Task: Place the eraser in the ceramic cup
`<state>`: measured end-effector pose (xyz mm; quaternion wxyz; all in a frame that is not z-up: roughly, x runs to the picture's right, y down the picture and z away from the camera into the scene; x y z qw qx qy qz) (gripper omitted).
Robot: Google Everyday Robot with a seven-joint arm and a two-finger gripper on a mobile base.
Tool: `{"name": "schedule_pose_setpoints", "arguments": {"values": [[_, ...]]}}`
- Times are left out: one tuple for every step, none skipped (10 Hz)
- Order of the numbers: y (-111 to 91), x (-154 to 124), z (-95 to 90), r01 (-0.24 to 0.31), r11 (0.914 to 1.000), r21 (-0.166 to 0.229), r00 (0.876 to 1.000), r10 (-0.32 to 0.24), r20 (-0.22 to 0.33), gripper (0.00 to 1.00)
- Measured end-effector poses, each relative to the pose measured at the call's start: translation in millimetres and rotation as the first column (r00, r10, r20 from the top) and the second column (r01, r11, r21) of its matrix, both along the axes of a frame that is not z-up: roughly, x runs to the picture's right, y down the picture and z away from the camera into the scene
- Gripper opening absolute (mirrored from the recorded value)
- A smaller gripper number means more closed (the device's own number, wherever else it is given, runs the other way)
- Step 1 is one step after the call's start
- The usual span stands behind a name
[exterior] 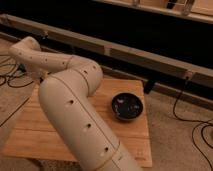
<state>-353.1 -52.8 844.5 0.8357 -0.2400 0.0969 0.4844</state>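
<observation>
My arm (75, 100) rises from the lower right and bends at an elbow (87, 75). From there it reaches left to a wrist joint (27, 52) above the table's far left corner. The gripper hangs below that joint, hidden behind the arm. It is shut, and I cannot tell whether it holds anything. The eraser and the ceramic cup are both out of view, covered by the arm.
A wide dark round bowl (127, 106) sits on the right half of the wooden table (132, 142). Cables lie on the floor at the right (192, 125) and the left (10, 75). A dark wall with a long rail (150, 55) runs behind the table.
</observation>
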Motion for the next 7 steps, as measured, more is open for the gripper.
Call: {"name": "schedule_pose_setpoints", "arguments": {"values": [[-12,10,-3.6,-0.014,0.9998,0.017,1.000,0.014,-0.018,0.00],[-29,27,-7.8,-0.040,0.9983,0.042,0.998,0.042,-0.044,0.00],[-42,43,-10.5,-0.066,0.9960,0.060,0.995,0.070,-0.067,0.00],[-50,56,-12.1,-0.086,0.9937,0.072,0.992,0.092,-0.084,0.00],[-60,71,-13.8,-0.109,0.9903,0.085,0.988,0.118,-0.103,0.00],[-70,93,-15.0,-0.139,0.9850,0.102,0.980,0.152,-0.129,0.00],[-76,108,-14.9,-0.160,0.9808,0.111,0.973,0.176,-0.148,0.00]]}}
